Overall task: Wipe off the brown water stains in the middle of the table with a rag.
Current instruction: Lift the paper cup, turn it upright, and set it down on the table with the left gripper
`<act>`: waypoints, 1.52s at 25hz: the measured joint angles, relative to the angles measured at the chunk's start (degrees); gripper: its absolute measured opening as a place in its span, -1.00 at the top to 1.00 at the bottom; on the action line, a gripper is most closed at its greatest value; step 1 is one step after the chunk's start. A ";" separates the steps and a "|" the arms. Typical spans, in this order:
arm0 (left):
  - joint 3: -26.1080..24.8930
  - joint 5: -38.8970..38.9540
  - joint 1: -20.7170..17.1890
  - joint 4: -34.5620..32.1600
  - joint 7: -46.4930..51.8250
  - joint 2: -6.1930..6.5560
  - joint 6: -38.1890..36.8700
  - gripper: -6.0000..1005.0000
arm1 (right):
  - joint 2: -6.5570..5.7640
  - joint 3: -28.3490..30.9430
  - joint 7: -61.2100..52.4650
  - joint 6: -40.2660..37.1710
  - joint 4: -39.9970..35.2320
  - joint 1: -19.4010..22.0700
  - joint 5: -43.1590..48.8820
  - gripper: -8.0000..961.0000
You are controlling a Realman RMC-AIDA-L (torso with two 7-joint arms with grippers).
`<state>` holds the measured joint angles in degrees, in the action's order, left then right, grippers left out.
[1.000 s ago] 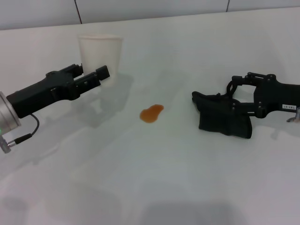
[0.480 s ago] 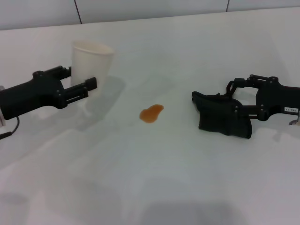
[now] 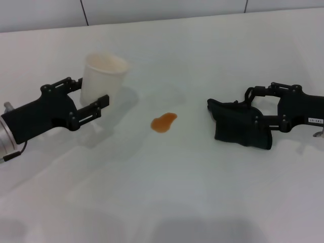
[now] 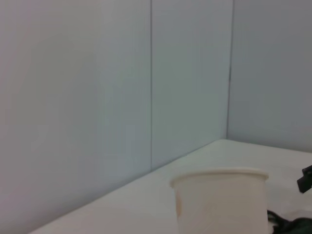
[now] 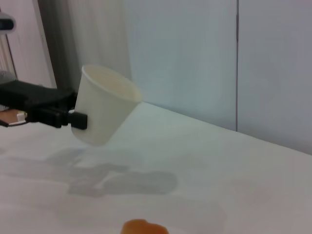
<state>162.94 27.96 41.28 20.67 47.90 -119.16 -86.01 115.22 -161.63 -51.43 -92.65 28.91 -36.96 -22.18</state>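
The brown water stain [image 3: 164, 122] lies in the middle of the white table [image 3: 167, 192]; its edge also shows in the right wrist view [image 5: 144, 227]. The black rag [image 3: 238, 124] rests on the table to the stain's right. My right gripper [image 3: 251, 107] is shut on the rag, low over the table. My left gripper [image 3: 91, 93] is shut on a white paper cup [image 3: 101, 76] and holds it tilted above the table, left of the stain. The cup also shows in the left wrist view [image 4: 219, 200] and the right wrist view [image 5: 105, 105].
A grey panelled wall [image 3: 162, 10] runs along the table's far edge. The left arm's shadow falls on the table under the cup [image 3: 101, 126]. Bare table lies between the stain and the rag.
My left gripper has lowered the cup a little, tilted it and drawn it towards the near left. The right gripper and rag have barely moved.
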 joint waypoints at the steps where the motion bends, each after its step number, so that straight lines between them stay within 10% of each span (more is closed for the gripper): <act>1: 0.00 0.01 -0.42 -0.27 -0.07 -0.01 0.42 -0.31 | 0.00 0.00 0.01 -0.08 0.00 0.10 -0.02 -0.72; 38: -0.01 1.52 -5.78 -5.44 -8.08 -0.11 8.27 -0.36 | 0.00 0.00 0.02 0.03 -0.61 -0.31 -0.14 -0.72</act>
<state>162.93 29.48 35.50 15.23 39.82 -119.27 -77.74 115.22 -161.63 -51.41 -92.63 28.30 -37.27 -22.33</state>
